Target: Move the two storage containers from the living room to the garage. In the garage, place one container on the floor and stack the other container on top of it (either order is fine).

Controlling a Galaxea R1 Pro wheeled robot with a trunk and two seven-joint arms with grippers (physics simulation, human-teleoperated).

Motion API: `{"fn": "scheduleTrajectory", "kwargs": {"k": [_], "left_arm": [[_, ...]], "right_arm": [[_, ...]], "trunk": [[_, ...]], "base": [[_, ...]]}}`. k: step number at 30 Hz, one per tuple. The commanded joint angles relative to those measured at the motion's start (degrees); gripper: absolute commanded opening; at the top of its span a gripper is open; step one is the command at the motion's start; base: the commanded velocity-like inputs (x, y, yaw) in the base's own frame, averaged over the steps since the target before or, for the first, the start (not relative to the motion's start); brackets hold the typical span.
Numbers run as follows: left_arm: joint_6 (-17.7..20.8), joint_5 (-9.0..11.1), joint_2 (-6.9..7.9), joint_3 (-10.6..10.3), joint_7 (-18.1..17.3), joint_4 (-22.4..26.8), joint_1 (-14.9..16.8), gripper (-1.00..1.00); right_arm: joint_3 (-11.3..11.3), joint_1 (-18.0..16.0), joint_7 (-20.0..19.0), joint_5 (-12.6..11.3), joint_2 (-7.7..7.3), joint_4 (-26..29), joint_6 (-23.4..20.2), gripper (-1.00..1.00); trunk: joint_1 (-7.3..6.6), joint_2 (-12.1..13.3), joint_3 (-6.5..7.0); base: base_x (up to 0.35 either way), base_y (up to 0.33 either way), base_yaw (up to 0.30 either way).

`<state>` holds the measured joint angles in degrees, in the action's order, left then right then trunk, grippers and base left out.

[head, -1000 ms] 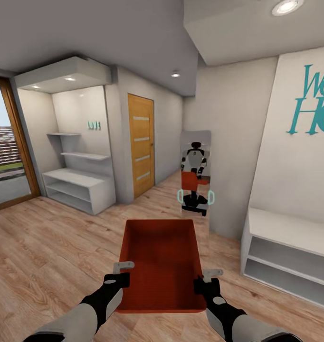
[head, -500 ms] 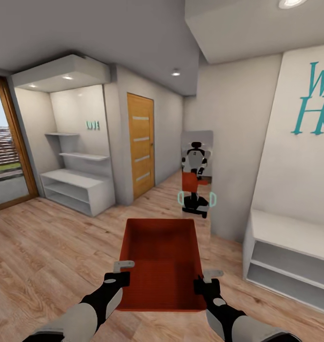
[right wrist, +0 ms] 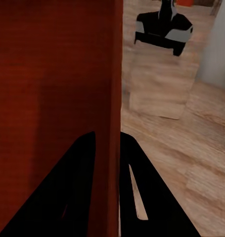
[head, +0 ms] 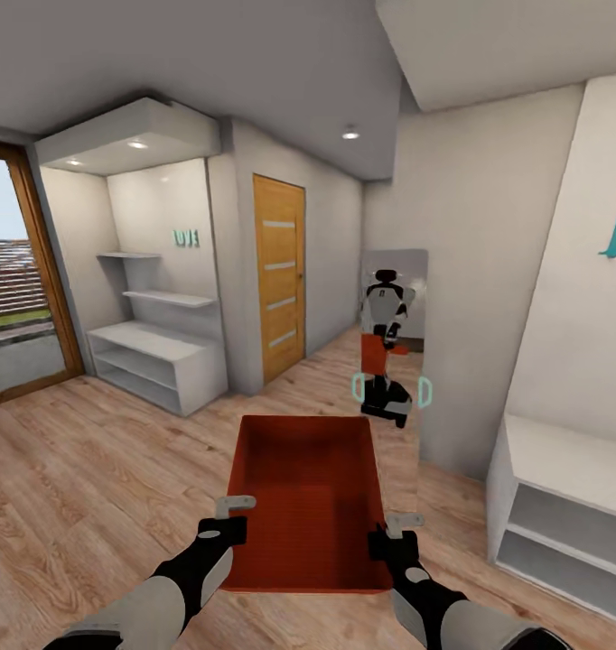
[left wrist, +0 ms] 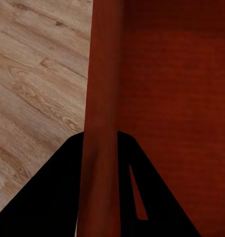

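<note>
The left gripper (head: 228, 516) is clamping the near left wall of the storage container (head: 306, 492), jaws closed on that thin rim, and the right gripper (head: 395, 533) is pinching the near right wall the same way. The orange-red container is hanging level between both arms, above the light wood plank floor (head: 91, 487). Beyond it, a tall mirror (head: 394, 352) is reflecting the robot with the bin. Farther off, a wooden slatted door (head: 280, 275) and white shelves (head: 154, 357) are standing by a glass door (head: 19, 289).
</note>
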<state>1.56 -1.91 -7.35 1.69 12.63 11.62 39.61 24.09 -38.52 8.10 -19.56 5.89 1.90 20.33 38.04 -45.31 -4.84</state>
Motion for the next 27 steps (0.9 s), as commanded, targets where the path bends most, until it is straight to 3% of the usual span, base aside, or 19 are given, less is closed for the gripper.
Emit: {"fn": "scheduleTrajectory", "kwargs": {"k": [1, 5, 9, 10, 27], "left_arm": [[0.22, 0.14, 0.31, 0.50, 0.45, -0.11, 0.03, -1.00], [0.23, 0.24, 0.32, 0.37, 0.43, -0.11, 0.03, -1.00], [0.25, 0.42, 0.32, 0.00, 0.41, -0.11, 0.03, -1.00], [0.24, 0.42, 0.32, 1.92, 1.34, -0.11, 0.03, -1.00], [0.20, 0.42, 0.32, 1.92, 1.34, -0.11, 0.03, -1.00]], "right_arm": [[0.16, -0.06, 0.11, -0.03, 0.01, 0.21, 0.51, -1.00], [4.29, -0.05, 0.09, -4.25, 0.00, 0.21, 0.50, -1.00], [9.92, -0.05, 0.10, -10.01, 0.00, 0.20, 0.50, -1.00], [-11.71, -0.05, 0.12, 12.53, 0.02, 0.21, 0.50, -1.00], [-11.70, -0.06, 0.13, 12.53, 0.04, 0.21, 0.50, -1.00]], "trunk": [[0.05, -0.07, -0.09], [0.05, -0.07, -0.09], [0.05, -0.07, -0.09], [0.05, -0.07, -0.09], [0.05, -0.07, -0.09]], "base": [[0.321, 0.000, 0.270], [0.322, 0.000, 0.278], [0.322, 0.000, 0.284], [0.322, 0.000, 0.285], [0.322, 0.000, 0.285]]}}
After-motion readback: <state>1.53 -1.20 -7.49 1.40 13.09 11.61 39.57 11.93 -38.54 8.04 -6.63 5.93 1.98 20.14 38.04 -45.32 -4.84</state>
